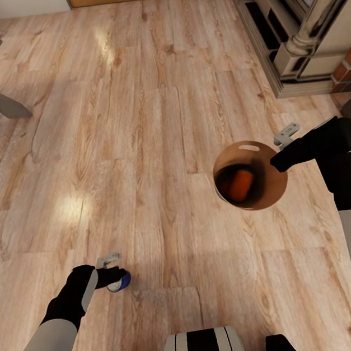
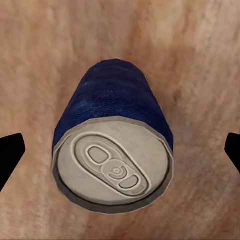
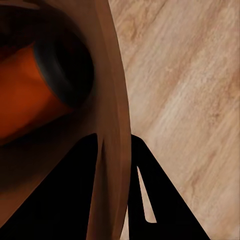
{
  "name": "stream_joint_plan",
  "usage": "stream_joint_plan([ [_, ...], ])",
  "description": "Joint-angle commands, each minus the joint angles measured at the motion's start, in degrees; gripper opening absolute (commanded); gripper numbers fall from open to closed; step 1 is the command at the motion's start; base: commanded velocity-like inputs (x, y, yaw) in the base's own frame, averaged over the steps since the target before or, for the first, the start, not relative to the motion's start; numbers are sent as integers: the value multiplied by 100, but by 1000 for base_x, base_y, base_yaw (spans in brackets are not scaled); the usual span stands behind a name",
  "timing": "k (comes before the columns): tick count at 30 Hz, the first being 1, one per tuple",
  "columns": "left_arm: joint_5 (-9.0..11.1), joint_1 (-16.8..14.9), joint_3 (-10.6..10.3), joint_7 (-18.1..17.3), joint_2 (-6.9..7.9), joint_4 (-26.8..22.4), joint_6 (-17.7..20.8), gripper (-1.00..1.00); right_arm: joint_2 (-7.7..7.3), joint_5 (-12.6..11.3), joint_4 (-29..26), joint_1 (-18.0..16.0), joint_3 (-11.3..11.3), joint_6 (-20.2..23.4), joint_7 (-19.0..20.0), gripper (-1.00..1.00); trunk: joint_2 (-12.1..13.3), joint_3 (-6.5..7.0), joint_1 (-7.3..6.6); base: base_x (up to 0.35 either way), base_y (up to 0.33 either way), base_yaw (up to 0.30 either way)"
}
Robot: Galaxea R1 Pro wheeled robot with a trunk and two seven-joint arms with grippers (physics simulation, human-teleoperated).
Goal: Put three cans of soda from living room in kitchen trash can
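Colours over a pale wood-grain plank floor (image 1: 137,147)

Dark blue soda can with silver top (image 2: 112,150); orange soda can (image 1: 240,183) inside coppery-brown round bin (image 1: 273,182).

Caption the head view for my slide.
Right gripper holds trash can by its rim, orange can inside; left gripper is open over blue can.

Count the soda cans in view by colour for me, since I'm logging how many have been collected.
Orange can, lying inside the trash can: 1
Dark blue can, at the left end effector: 1
Total: 2
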Motion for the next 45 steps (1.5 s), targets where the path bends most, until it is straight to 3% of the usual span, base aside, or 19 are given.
stream_joint_plan([
  [1, -1, 0, -5, 3, 0, 41, 5, 100, 0, -42, -1, -2, 1, 34, 20, -100, -42, -18, 21, 0, 0, 0],
  [8, -1, 0, -36, 5, -1, 310, 13, 100, -1, -42, -2, -2, -5, 34, 20, -100, -323, -143, 175, 0, 0, 0],
  [13, 5, 0, -47, 7, -1, 322, 15, 100, 0, -42, -5, -2, 5, 34, 20, -100, -323, -143, 175, 0, 0, 0],
  [14, 5, 0, -41, 6, -1, 317, 10, -100, 0, -42, -7, -2, 7, 34, 20, -100, -323, -143, 175, 0, 0, 0],
  [27, 15, 0, 5, -14, 8, 268, -28, -100, -1, -33, -28, 3, 11, 34, 20, -100, -323, -143, 175, 0, 0, 0],
  [45, 20, 0, -48, -73, -1, 238, 5, -100, 49, -64, -25, 18, 6, 34, 26, -100, 399, 180, -220, 0, 0, 0],
])
